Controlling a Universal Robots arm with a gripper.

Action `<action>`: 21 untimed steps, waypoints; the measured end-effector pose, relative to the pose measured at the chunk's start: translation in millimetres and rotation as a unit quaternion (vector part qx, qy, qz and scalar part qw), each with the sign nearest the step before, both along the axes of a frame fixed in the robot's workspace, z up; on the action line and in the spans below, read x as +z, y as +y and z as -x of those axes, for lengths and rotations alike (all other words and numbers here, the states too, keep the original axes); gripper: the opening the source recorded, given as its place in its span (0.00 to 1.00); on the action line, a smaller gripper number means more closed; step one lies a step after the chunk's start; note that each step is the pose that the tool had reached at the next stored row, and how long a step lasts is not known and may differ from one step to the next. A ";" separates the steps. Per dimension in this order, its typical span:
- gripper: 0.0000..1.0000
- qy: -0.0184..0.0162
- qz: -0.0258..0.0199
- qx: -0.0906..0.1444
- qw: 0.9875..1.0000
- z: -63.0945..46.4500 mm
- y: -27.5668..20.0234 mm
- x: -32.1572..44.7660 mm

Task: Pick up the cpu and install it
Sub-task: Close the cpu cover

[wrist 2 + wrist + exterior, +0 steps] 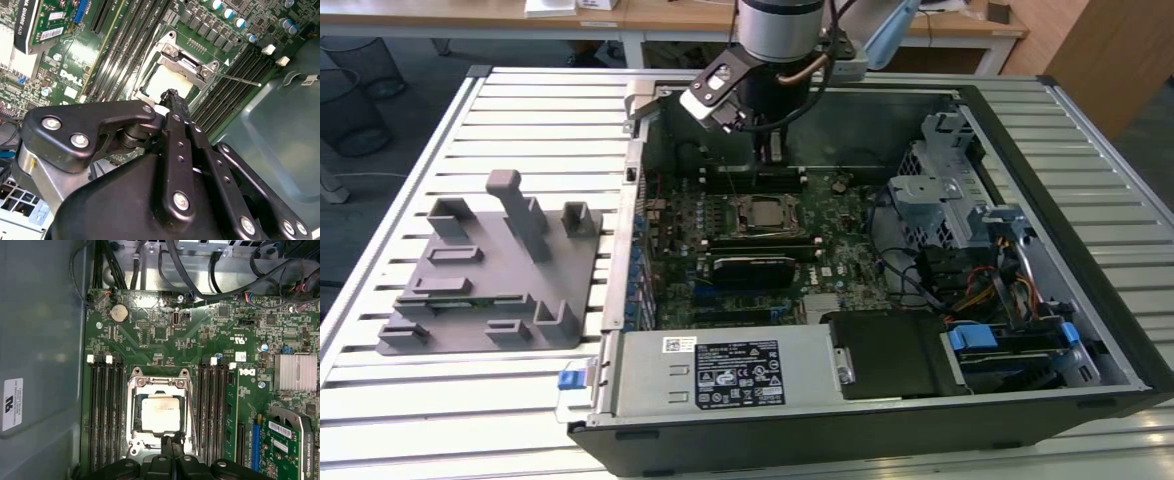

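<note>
Arm drops near-vertical from the far side of the slatted table (pixel 520 110) into the open computer case (pixel 1107 330). Wrist is approx plumb, w/ the gripper (pixel 771 152) pointing down at the motherboard (pixel 841 250). In the exterior view it hangs over the board's far end, just past the socket and above it. Fingers are together, tips meeting w/ nothing btwn them, in both wrist views. The cpu (pixel 159 412) lies flat in the socket frame (pixel 134 390), silvery top up, frame rim round all four sides. In the first wrist view the tips sit just beside the cpu's edge. In the second wrist view they overlap that edge, so can't tell if they touch or hover. Tight spots: memory slots (pixel 105 410) run close along both sides of the frame, and a thin metal lever (pixel 240 80) sticks out from the frame across one bank. The case's grey inner wall (pixel 40 340) lies beyond that bank, near the gripper. More room elsewhere: the drive cage (pixel 941 190) and cable bundle (pixel 961 290) sit toward the exterior view's right, well apart from the gripper. The power supply box (pixel 720 370) is at the near end of the case. A grey fixture (pixel 487 270) w/ upright posts stands on the table outside the case, at the exterior view's left, well apart.
</note>
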State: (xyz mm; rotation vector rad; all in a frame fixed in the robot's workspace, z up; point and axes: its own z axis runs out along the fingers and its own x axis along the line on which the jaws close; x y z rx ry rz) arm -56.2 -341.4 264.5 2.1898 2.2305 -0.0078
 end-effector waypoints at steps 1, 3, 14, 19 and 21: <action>0.11 0.000 0.000 0.000 1.000 0.2 0.0 -1.1; 0.11 0.000 0.000 0.000 1.000 0.7 0.0 -3.1; 0.11 0.000 0.000 0.000 1.000 6.2 0.0 -10.5; 0.11 0.000 0.000 0.000 1.000 7.7 0.0 -19.6; 0.11 0.000 0.000 0.000 1.000 8.0 0.0 -23.2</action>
